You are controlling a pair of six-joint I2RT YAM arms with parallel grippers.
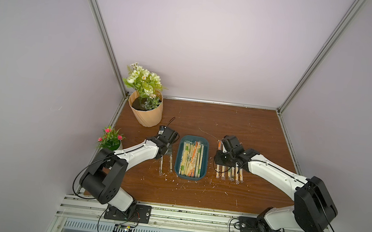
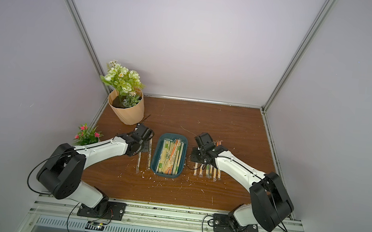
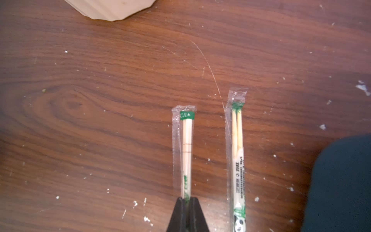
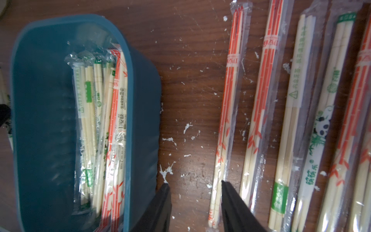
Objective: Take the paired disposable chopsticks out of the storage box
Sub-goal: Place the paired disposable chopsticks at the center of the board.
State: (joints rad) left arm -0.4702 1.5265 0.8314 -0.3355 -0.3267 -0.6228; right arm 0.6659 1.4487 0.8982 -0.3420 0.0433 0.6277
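Wrist views alone reveal left claw (image 3: 187, 199) pinching a green-printed pair (image 3: 187, 140), right claw (image 4: 194, 182) half spread

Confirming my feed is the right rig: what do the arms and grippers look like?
Matching left arm and right arm: white shells, blocky black joint housings, thin black cables looping outside. Black tapered fingers on left gripper and right gripper. No markings visible.

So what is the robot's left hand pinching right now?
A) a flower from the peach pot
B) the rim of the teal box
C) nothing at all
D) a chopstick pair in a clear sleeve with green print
D: the left wrist view shows the left hand shut on the green-printed chopstick pair, out of the box, beside a panda-print pair.
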